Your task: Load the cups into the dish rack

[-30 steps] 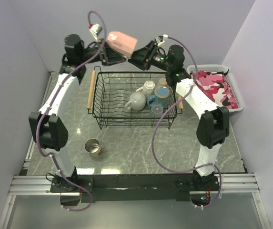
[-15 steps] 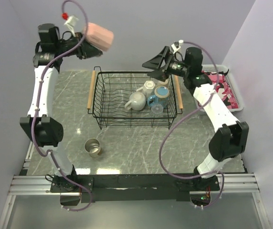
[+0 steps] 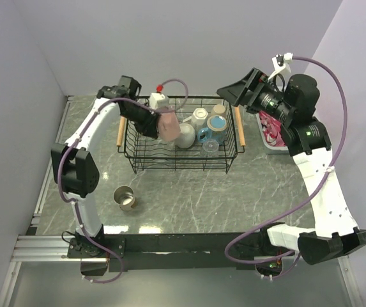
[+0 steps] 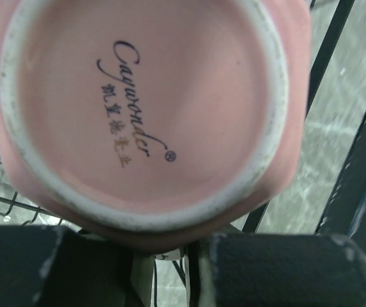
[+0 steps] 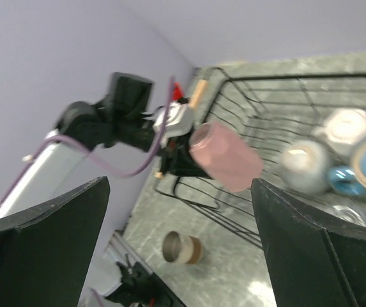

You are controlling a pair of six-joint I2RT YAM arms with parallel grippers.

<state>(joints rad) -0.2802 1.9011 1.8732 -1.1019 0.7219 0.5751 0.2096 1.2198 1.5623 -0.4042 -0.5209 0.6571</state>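
A pink mug [image 3: 168, 125] hangs on its side over the left part of the dish rack [image 3: 126, 135], with my left gripper [image 3: 152, 120] shut on it. The left wrist view is filled by the pink mug's base [image 4: 144, 109], my left gripper [image 4: 163, 259] closed beneath it. Two white mugs [image 3: 185, 135], a blue mug [image 3: 208, 133], a tan cup [image 3: 219, 110] and a clear glass [image 3: 211, 146] sit in the rack's right half. A steel cup [image 3: 125, 198] lies on the table in front. My right gripper [image 3: 232, 93] is open and empty, high over the rack's back right corner.
A white basket with pink camouflage cloth [image 3: 271, 132] stands right of the rack, mostly behind my right arm. In the right wrist view the left arm [image 5: 99, 121] and pink mug [image 5: 226, 157] show beyond the open right gripper [image 5: 180, 184], the steel cup [image 5: 181, 248] below.
My right gripper let go of the pink mug, opened wide and drew back to the right. My left arm swung up and left, then came down over the rack with the mug.
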